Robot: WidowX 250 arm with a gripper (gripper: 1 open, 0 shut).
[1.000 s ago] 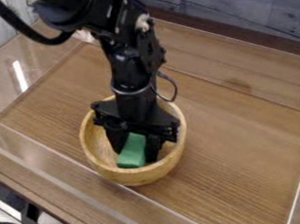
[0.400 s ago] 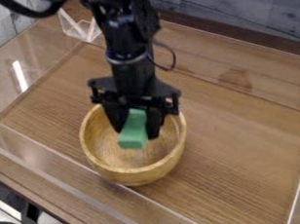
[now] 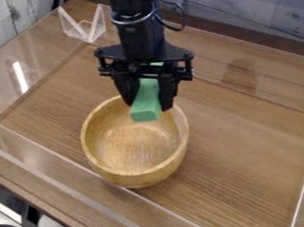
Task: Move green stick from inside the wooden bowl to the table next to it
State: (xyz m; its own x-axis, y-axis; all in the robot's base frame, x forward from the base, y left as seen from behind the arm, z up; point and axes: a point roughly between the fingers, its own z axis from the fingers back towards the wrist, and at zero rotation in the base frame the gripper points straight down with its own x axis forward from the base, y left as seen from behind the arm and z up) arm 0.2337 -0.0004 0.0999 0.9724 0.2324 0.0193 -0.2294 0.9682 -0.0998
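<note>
The green stick hangs upright above the far rim of the wooden bowl, clear of its inside. My gripper is shut on the stick's upper part, with black fingers on either side of it. The bowl's hollow holds nothing and sits on the dark wood-grain table. The arm reaches down from the top of the view.
Clear acrylic walls edge the table at the left, front and right. Bare tabletop lies to the right of the bowl and behind it.
The gripper has risen with the green stick, lifting it from the bottom of the bowl to above its rim and shifting slightly toward the back right.
</note>
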